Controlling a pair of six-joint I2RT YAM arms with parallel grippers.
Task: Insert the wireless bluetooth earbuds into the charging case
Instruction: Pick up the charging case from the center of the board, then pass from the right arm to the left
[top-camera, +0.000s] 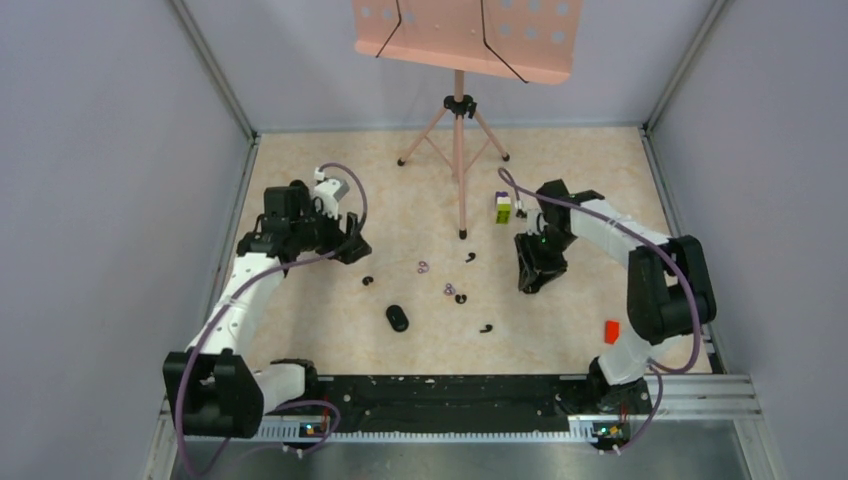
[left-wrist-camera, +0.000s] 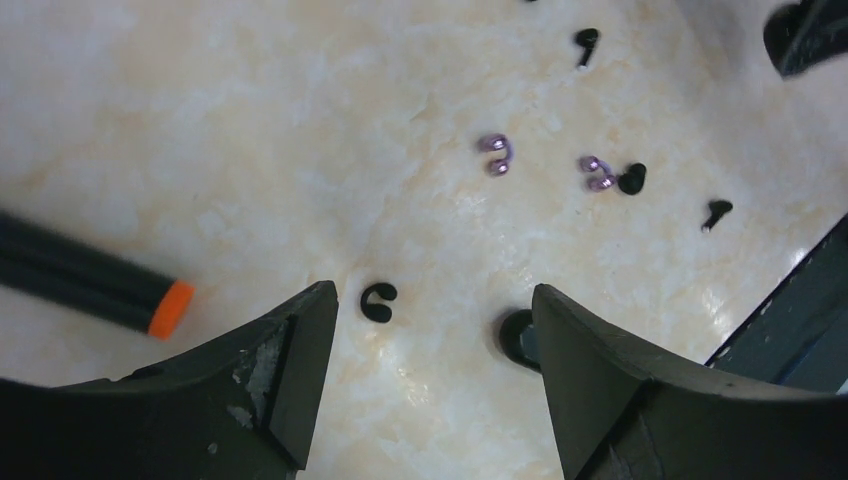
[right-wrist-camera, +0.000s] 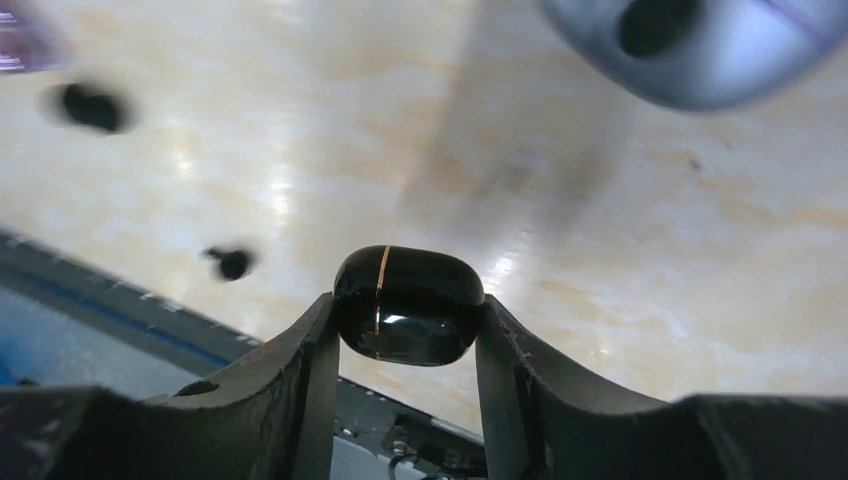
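Note:
Black comma-shaped earbuds lie on the table: one (top-camera: 367, 281) just beyond my left fingertips (left-wrist-camera: 378, 302), others at mid-table (top-camera: 470, 257) (top-camera: 461, 298) (top-camera: 486, 328). Two pale purple earbuds (top-camera: 423, 267) (top-camera: 450, 289) lie among them, also in the left wrist view (left-wrist-camera: 495, 154) (left-wrist-camera: 597, 172). My left gripper (top-camera: 350, 248) (left-wrist-camera: 432, 300) is open and empty, well above the table. My right gripper (top-camera: 530, 278) (right-wrist-camera: 405, 305) is shut on a glossy black charging case (right-wrist-camera: 408, 303) with a thin gold seam, lid closed. A second black oval case (top-camera: 398, 318) lies on the table, partly hidden behind my left finger (left-wrist-camera: 515, 335).
A pink music stand (top-camera: 459, 110) has its tripod feet at the back of the table. A green-and-purple block (top-camera: 503, 208) stands next to the right arm. A small orange object (top-camera: 611, 331) lies at right front. A black rod with an orange tip (left-wrist-camera: 170, 308) shows in the left wrist view.

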